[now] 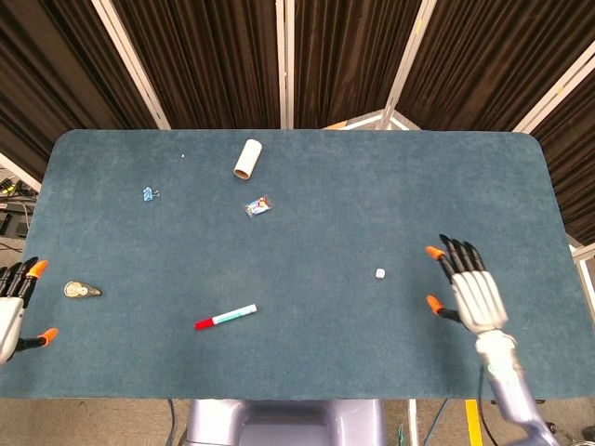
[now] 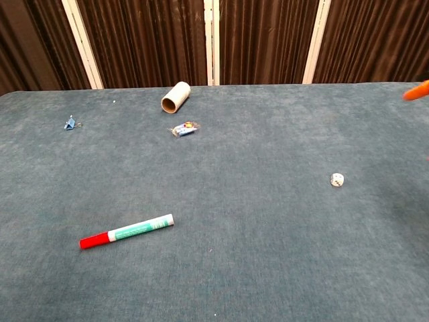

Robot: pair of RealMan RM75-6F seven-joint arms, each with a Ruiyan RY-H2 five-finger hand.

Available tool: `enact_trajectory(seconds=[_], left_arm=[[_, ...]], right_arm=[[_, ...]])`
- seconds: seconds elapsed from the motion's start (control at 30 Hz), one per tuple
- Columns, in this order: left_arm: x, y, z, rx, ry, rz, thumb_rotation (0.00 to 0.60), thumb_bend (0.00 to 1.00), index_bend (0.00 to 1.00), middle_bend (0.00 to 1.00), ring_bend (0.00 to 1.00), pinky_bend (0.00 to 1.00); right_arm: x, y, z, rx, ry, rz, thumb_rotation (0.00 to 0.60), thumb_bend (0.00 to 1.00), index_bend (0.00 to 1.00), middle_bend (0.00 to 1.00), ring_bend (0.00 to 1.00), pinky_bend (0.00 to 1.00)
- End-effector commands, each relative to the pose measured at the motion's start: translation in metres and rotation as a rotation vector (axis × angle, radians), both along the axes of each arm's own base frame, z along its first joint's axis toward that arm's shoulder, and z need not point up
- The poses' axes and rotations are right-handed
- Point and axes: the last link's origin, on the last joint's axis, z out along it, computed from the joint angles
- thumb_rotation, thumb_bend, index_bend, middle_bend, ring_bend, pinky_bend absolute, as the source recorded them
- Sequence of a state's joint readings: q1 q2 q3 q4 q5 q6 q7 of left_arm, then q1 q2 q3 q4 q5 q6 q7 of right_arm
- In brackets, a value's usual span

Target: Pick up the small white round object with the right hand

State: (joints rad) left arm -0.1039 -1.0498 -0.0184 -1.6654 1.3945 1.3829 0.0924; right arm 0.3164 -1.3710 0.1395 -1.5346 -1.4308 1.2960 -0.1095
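Obj, small white round (image 1: 380,273), lies just left of empty, spread right robot hand (image 1: 469,290).

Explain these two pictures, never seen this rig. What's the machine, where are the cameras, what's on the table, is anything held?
It is a two-armed robot with finger hands at a blue table. One camera looks down from its head, the other looks forward from its chest. The right hand is open, holding nothing, beside the small white round object. The left hand is open at the table's edge. Also lying there: a red and white marker, a cardboard tube, a wrapped candy, a blue clip and a small metal piece.
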Motion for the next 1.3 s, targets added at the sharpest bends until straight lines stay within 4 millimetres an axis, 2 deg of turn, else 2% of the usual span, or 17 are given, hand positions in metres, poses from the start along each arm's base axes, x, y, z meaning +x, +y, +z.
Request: enact_trajectory(seconds=[0.03,0.2,0.33,0.43,0.67,0.97,1.3], left_arm=[[-0.001,0.0,0.001,0.002,-0.001,0.003,0.6,0.07,0.0,0.0,0.0,0.0],[0.0,0.0,0.0,-0.006,-0.001,0.001,0.6,0.07,0.0,0.0,0.0,0.0],[0.0,0.0,0.0,-0.009,-0.004,0.001,0.6,0.07,0.0,0.0,0.0,0.0],[0.0,0.0,0.0,-0.008,-0.005,0.001,0.6,0.07,0.0,0.0,0.0,0.0],[0.0,0.002,-0.001,-0.014,-0.005,0.002,0.6,0.07,0.0,0.0,0.0,0.0],[0.0,0.003,-0.002,-0.017,-0.006,0.003,0.6,0.07,0.0,0.0,0.0,0.0],[-0.003,0.005,-0.001,-0.017,-0.012,0.011,0.6,0.07,0.0,0.0,0.0,0.0]], right_arm=[[0.021,-0.027,-0.028,0.028,-0.011,-0.028,0.6,0.19,0.28,0.03,0.0,0.0],[0.022,-0.043,-0.057,0.056,-0.004,-0.095,0.6,0.18,0.32,0.05,0.0,0.0],[0.017,-0.049,-0.068,0.064,-0.024,-0.146,0.6,0.18,0.32,0.05,0.0,0.0],[0.013,-0.051,-0.072,0.069,-0.029,-0.165,0.6,0.18,0.32,0.05,0.0,0.0],[0.006,-0.055,-0.083,0.076,-0.042,-0.192,0.6,0.18,0.4,0.08,0.0,0.0],[0.009,-0.059,-0.1,0.109,-0.072,-0.206,0.6,0.19,0.4,0.09,0.0,0.0],[0.008,-0.064,-0.114,0.133,-0.072,-0.227,0.6,0.26,0.43,0.1,0.0,0.0]])
